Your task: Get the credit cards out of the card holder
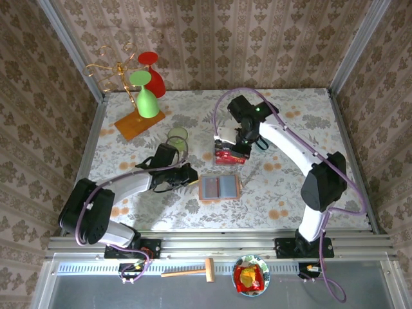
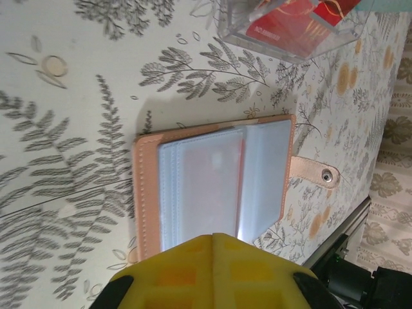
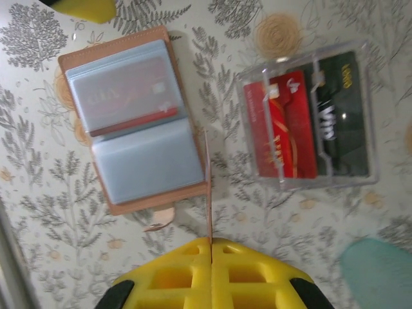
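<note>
My right hand point(image 3: 211, 241) is pinched shut on a thin card point(image 3: 208, 187), seen edge-on just beside the card holder point(image 3: 135, 122). The holder lies open on the bench point(image 3: 38, 212). A red card point(image 3: 125, 96) sits in one sleeve, its print too faint to read. The clear box point(image 3: 374, 129) holds a second red card point(image 3: 283, 129) with gold swirls and a black card point(image 3: 341, 122) whose large white lettering is blurred. My left hand point(image 2: 212, 238) is closed, with nothing visible in it, near the holder.

The card holder point(image 1: 219, 187) lies open on the surface point(image 1: 290, 116), one credit card point(image 3: 129, 96) in its pocket. At its 12 o'clock sits the box point(image 1: 230, 154), two cards point(image 3: 283, 129) side by side inside. My left hand point(image 1: 192, 175) is at the holder's 9 o'clock. My right hand point(image 1: 230, 138) hangs above the box, a third card point(image 3: 208, 187) edgewise between its fingers.
</note>
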Robot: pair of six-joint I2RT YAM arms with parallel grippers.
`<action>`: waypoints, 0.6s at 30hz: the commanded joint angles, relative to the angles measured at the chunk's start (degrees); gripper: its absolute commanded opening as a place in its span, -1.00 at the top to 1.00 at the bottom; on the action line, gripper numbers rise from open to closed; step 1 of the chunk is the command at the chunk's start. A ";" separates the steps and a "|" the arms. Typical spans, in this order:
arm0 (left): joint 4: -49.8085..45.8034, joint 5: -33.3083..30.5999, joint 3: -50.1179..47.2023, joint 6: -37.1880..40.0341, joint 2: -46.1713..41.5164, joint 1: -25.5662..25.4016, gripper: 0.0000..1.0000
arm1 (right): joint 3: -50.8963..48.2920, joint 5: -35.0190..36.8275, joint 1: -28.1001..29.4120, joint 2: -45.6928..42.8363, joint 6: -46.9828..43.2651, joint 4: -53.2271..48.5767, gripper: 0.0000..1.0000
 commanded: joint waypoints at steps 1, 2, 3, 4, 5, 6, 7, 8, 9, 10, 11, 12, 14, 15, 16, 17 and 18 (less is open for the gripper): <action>-3.12 0.35 -1.20 2.02 -2.27 1.67 0.82 | 5.43 2.35 0.24 3.82 -6.60 -5.71 1.00; -3.25 0.28 -1.21 1.99 -2.52 2.07 0.82 | 6.87 2.28 0.27 4.92 -7.13 -6.33 1.00; -3.55 0.29 -1.12 2.02 -2.85 2.51 0.82 | 8.55 2.35 0.24 6.25 -7.61 -7.06 1.00; -3.84 0.23 -1.04 2.02 -3.27 2.83 0.82 | 10.09 2.44 0.26 7.44 -8.11 -7.75 1.00; -4.19 0.11 -0.95 2.06 -3.53 3.11 0.82 | 11.45 2.52 0.24 8.70 -8.54 -8.33 1.00; -4.67 -0.01 -0.78 2.10 -3.86 3.32 0.82 | 12.99 2.61 0.19 9.98 -9.02 -9.01 1.00; -5.16 -0.24 -0.73 2.23 -4.19 3.57 0.81 | 14.47 2.55 0.15 11.37 -9.40 -9.71 1.00; -5.57 -0.38 -0.67 2.36 -4.41 3.68 0.81 | 15.97 2.25 0.15 12.56 -9.87 -10.45 1.00; -6.08 -0.68 -0.72 2.52 -4.64 3.86 0.81 | 17.65 1.86 0.11 13.96 -10.46 -11.51 1.00; -6.61 -0.78 -0.76 2.54 -4.79 4.03 0.81 | 19.30 1.46 0.00 15.29 -10.87 -12.47 1.00; -6.83 -0.87 -0.76 2.54 -4.83 4.14 0.81 | 20.64 1.24 -0.15 16.40 -11.10 -13.17 1.00; -7.08 -0.96 -0.76 2.54 -4.83 4.13 0.80 | 22.06 1.04 -0.26 17.57 -11.34 -13.80 1.00; -7.47 -1.22 -0.85 2.38 -4.83 4.13 0.80 | 24.23 0.95 -0.67 19.61 -11.66 -14.62 1.00; -7.54 -1.37 -0.85 2.19 -4.78 4.14 0.80 | 25.30 0.90 -0.81 20.53 -11.82 -15.01 1.00; -7.55 -1.50 -0.85 2.11 -4.67 4.16 0.80 | 26.34 0.86 -0.90 21.61 -11.95 -15.36 1.00; -7.58 -1.55 -0.87 2.03 -4.57 4.13 0.80 | 27.41 0.77 -0.99 22.44 -12.13 -15.48 1.00; -7.61 -1.66 -0.85 1.98 -4.36 4.13 0.80 | 28.25 0.53 -1.23 23.20 -12.26 -15.68 1.00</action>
